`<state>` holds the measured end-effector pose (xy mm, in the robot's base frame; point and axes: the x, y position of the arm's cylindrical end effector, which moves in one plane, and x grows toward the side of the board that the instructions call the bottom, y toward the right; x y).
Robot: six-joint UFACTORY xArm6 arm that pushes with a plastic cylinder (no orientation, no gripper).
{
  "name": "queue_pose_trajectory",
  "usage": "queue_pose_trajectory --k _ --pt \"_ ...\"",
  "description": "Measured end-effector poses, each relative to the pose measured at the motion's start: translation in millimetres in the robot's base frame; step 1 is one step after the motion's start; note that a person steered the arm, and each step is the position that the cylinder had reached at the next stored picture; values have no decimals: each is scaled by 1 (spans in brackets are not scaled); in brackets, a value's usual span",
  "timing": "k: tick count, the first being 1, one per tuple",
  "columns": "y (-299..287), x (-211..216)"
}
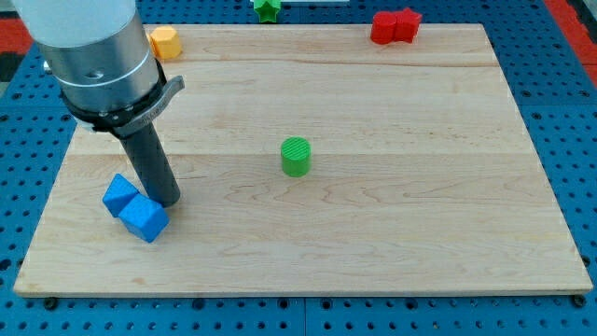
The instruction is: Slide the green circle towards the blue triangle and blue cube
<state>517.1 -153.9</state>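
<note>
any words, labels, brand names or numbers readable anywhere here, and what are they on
None: no readable text shows in the camera view.
The green cylinder, the two blue blocks, the red blocks, the orange block and the green star are plain-faced.
The wooden board and the arm's grey housing carry no marking.
My tip sits just right of the blue blocks.

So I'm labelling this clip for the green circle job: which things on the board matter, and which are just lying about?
Part of the job:
green circle
blue triangle
blue cube
my tip, right beside the two blue blocks, well left of the circle

Just lying about:
yellow block
green star
red block
</note>
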Motion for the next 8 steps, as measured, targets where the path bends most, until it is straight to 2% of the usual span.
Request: queue_pose_trajectory --k 1,2,4,5,6,7,8 --pt "0 21" --pt "48 13" --pt "207 -8" --pt "206 -83" --pt "128 -82" --pt "80 -58" --pt "93 -62"
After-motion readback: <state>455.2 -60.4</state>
